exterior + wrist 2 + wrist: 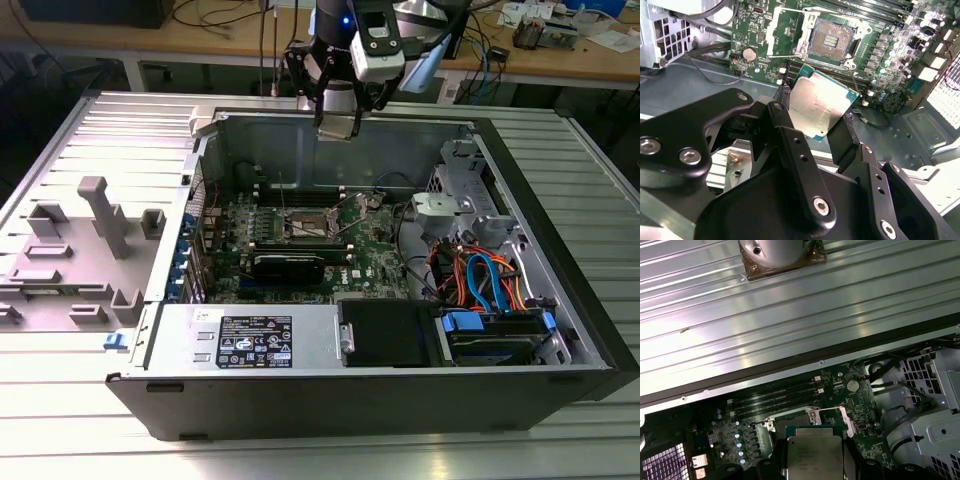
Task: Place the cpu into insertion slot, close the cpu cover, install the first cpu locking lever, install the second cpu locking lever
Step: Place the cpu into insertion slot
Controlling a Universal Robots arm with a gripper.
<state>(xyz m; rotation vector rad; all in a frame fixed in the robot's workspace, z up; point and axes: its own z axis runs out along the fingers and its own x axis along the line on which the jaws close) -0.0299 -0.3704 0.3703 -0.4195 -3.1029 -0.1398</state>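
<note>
In the exterior view my arm comes down from above. My black gripper (338, 118) hangs over the back wall of the open black computer case (560, 250). A black sticker (255, 340) sits on the silver box (190, 340) by the front wall, and I cannot read its words.

In the second wrist view my fingers (785, 97) are clamped on the small flat square silver-grey cpu (822, 107). It is up in the air, apart from the square dark-centred insertion slot (832, 42) on the green board (755, 30).

In the first wrist view the cpu (815, 457) has faint print I cannot read.
</note>
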